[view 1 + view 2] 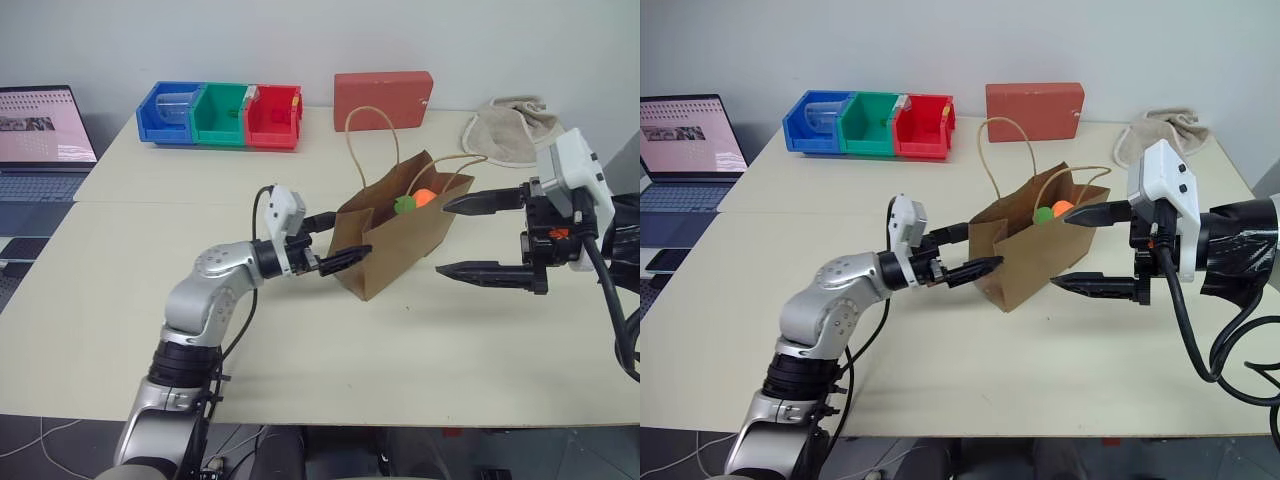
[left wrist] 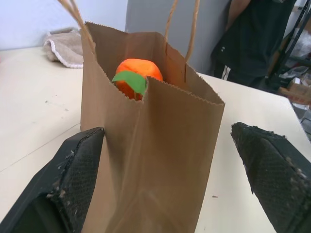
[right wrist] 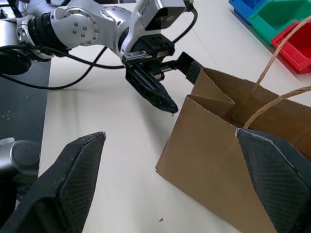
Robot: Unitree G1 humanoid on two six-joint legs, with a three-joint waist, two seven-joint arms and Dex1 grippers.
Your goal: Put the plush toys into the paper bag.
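Orange carrot plush [image 1: 424, 197] sits inside the paper bag [image 1: 400, 240], mid-table. My left gripper [image 1: 333, 243] and right gripper [image 1: 487, 236] flank the bag, both spread, empty. Egg toy unseen; not finished yet — next, close my left gripper on the bag's edge and pick the bag up.

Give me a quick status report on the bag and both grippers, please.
Left gripper open, straddling paper bag end. Right gripper open at the other end. Carrot toy inside bag. Nothing in the way.
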